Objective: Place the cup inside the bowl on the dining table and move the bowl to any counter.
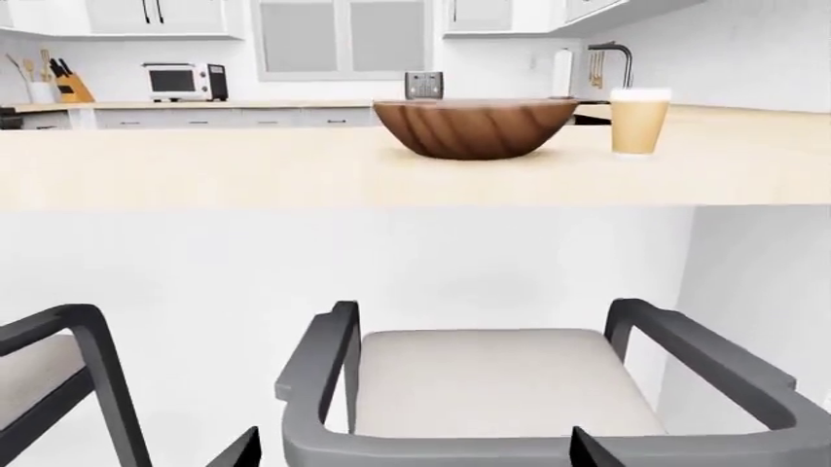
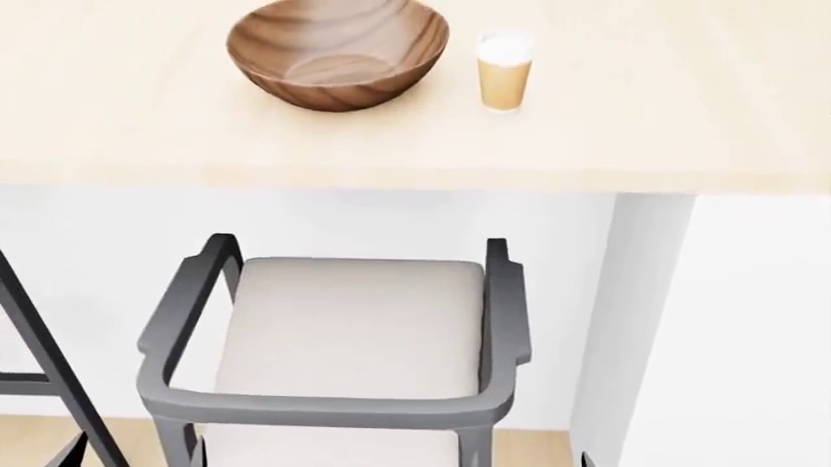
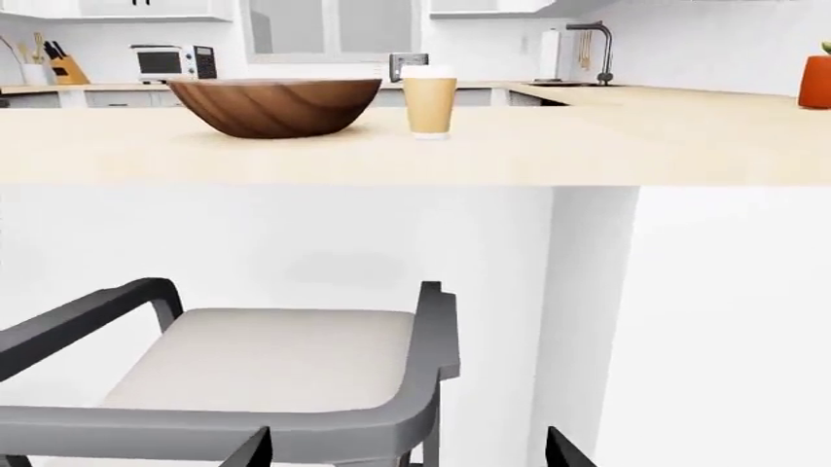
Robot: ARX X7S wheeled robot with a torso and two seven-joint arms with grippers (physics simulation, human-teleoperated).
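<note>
On my head camera the cup [image 2: 504, 68] stands upright on the dining table [image 2: 624, 136], its white lid on, just beside the bowl [image 2: 338, 51] and not touching it — a narrow strip of tabletop shows between them. The bowl sits open side up with nothing inside it. Both are set back from the table's near edge.

Below that edge a grey-framed chair [image 2: 344, 336] with a pale seat cushion is tucked against the white base, and part of a second chair [image 2: 33, 341] shows at the far left.

From the left wrist camera I see a toaster oven [image 1: 185, 81] and a knife block [image 1: 68, 86] on the counter [image 1: 195, 104] behind the table.

The fingertips of both pincers appear at the bottom edge of my views, set wide apart — so I can tell that both are open.
</note>
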